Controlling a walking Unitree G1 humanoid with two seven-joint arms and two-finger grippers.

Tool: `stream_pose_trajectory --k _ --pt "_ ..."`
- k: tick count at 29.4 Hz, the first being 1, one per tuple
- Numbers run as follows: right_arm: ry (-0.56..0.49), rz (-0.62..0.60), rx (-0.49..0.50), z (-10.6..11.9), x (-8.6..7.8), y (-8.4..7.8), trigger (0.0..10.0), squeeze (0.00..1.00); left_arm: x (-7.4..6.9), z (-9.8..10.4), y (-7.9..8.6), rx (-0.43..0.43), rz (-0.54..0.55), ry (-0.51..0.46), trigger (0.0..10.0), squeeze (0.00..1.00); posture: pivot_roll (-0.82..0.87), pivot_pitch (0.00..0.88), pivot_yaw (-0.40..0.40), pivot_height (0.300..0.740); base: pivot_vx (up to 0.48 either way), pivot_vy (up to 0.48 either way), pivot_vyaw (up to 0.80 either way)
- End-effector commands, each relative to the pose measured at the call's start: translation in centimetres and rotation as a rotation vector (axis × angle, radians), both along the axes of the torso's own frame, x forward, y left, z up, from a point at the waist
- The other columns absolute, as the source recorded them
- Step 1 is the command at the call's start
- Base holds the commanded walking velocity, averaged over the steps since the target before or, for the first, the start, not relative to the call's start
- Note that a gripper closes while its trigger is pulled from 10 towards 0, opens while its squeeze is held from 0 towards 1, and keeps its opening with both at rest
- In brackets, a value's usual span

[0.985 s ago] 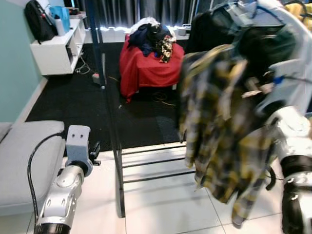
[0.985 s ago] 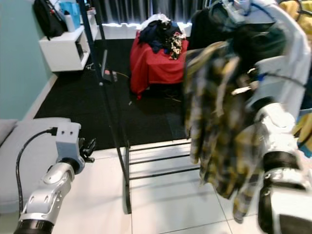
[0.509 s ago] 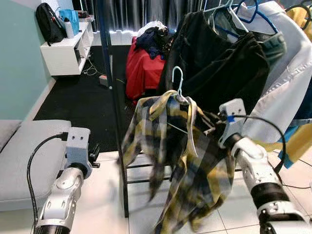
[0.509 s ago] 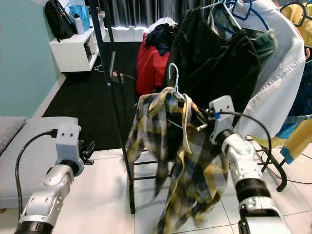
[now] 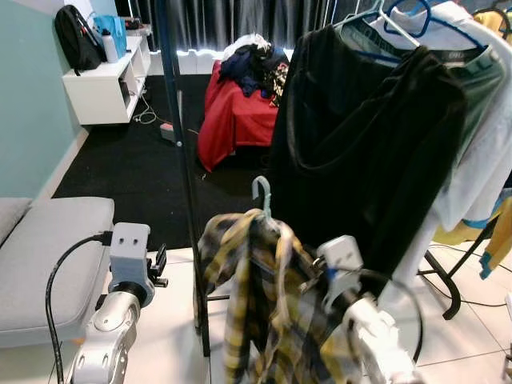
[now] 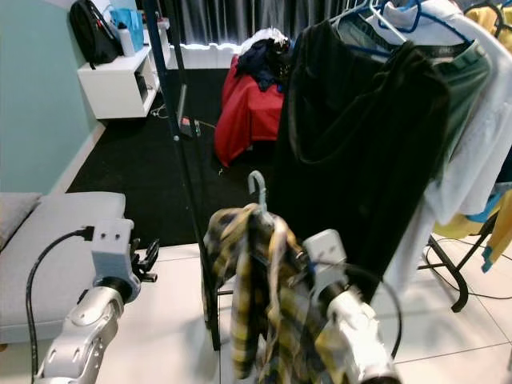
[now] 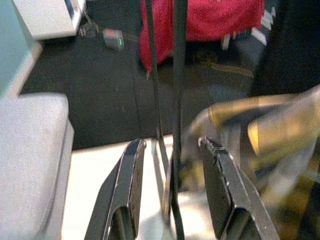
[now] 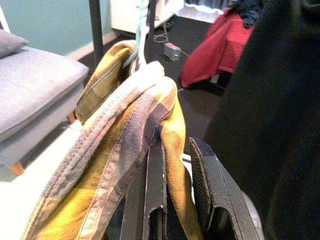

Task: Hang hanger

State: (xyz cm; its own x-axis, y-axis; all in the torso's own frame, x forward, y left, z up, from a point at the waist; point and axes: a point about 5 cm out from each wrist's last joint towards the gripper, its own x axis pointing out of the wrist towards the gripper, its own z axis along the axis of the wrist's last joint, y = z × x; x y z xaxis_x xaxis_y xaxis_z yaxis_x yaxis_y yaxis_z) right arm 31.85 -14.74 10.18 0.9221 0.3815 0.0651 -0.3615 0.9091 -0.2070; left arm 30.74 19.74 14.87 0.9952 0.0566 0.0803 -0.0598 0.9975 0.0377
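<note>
A yellow plaid shirt (image 5: 254, 308) hangs on a hanger with a pale teal hook (image 5: 262, 192), low in front of the black clothes rack pole (image 5: 182, 160). My right gripper (image 8: 176, 150) is shut on the hanger's shoulder through the shirt's cloth, and the shirt covers its fingers in the eye views. The hook stands free in the air, well below the rail. Beyond it a black garment (image 5: 360, 152) and other clothes hang on the rack. My left gripper (image 7: 172, 145) is open and holds nothing, low at the left (image 5: 158, 264) beside the pole.
A grey cushioned seat (image 5: 48, 248) lies at the left. A red-covered pile of clothes (image 5: 240, 112) and a white shelf unit (image 5: 100, 80) stand on the black carpet behind the rack. The rack's foot (image 5: 448, 280) crosses the white tiles at the right.
My right arm has carried the shirt on its hanger down and to the left, from high at the right to low at the centre. The left arm has stayed put.
</note>
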Motion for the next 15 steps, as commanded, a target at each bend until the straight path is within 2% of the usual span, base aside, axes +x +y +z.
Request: stream_pose_trajectory --k 1,5,10,13,15 --pt "-0.101 -0.01 0.007 1.9 0.3 -0.1 10.0 0.0 -0.3 -0.6 0.1 -0.018 0.008 0.015 10.0 0.0 0.04 0.158 -0.032 0.74 0.0 0.0 0.0" --pt "-0.133 -0.082 -0.072 1.2 -0.7 0.4 10.0 0.0 -1.4 -1.2 0.4 -0.001 0.033 0.037 10.0 0.0 0.04 0.167 -0.043 0.74 0.0 0.0 0.0" --pt "-0.167 -0.118 -0.105 1.2 -1.2 0.4 10.0 0.0 -1.8 -1.5 0.1 0.005 0.027 0.037 10.0 0.0 0.04 0.169 -0.045 0.74 0.0 0.0 0.0" --pt "-0.198 -0.132 -0.216 0.6 -1.7 0.8 10.0 0.0 -1.9 -1.5 -0.3 0.005 0.01 0.037 10.0 0.0 0.04 0.169 -0.044 0.74 0.0 0.0 0.0" --pt "-0.193 -0.149 -0.245 0.3 -1.9 0.8 10.0 0.0 -1.9 -1.4 -0.5 0.017 -0.004 0.031 10.0 0.0 0.04 0.174 -0.048 0.74 0.0 0.0 0.0"
